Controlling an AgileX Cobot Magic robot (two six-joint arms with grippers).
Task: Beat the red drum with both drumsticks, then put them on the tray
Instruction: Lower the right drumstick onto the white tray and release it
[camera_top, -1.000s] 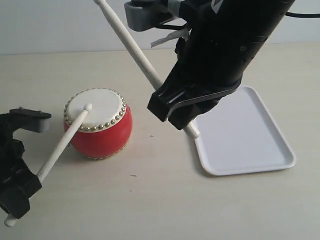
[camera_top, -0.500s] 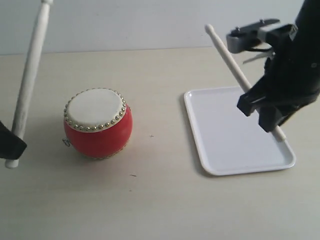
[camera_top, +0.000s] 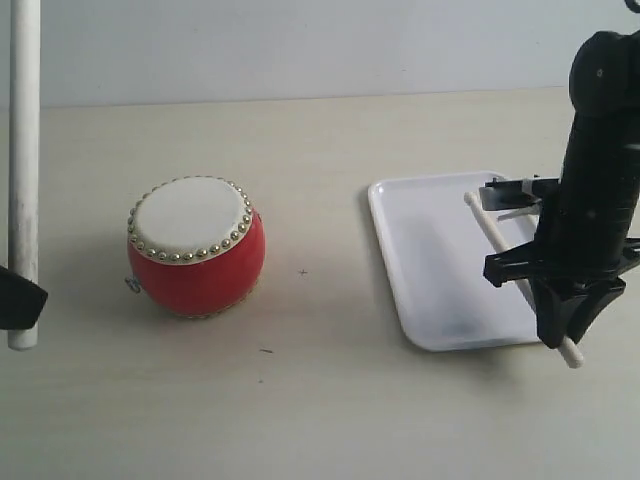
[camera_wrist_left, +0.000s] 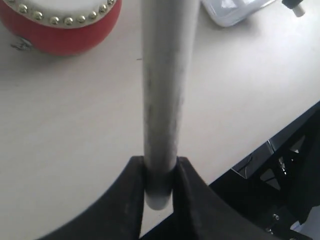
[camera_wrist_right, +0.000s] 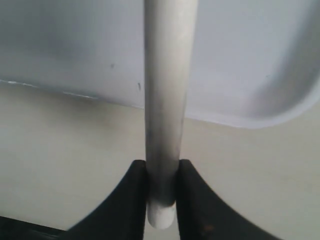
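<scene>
Left tool (camera_wrist_left: 160, 172): closed on the left drumstick (camera_top: 24, 170) near its butt end, pinching it from both sides. The stick stands upright at the far left of the exterior view, well apart from the drum. My left arm is almost wholly out of sight, with only a dark corner showing.

Red drum (camera_top: 195, 250): upright on the desk (camera_top: 320, 410), left of centre, skin up, neither stick touching it.

Tray (camera_top: 435, 260): right of centre, flat on the desk.

Right tool (camera_wrist_right: 161, 172): clamped on the right drumstick (camera_top: 493, 236) close to its butt. The stick slants, tip over the tray, butt overhanging the near right corner above bare desk. I cannot tell whether the tip touches the tray.

Right arm: forearm drops nearly upright from the upper right, tool pointing down at the tray's near rim.

Step in hand, as I judge it: laying the right stick down. To do it well, I should carry it inward until the butt clears the rim, level it, and release low so it cannot roll or bounce out. The left stick follows alongside.
</scene>
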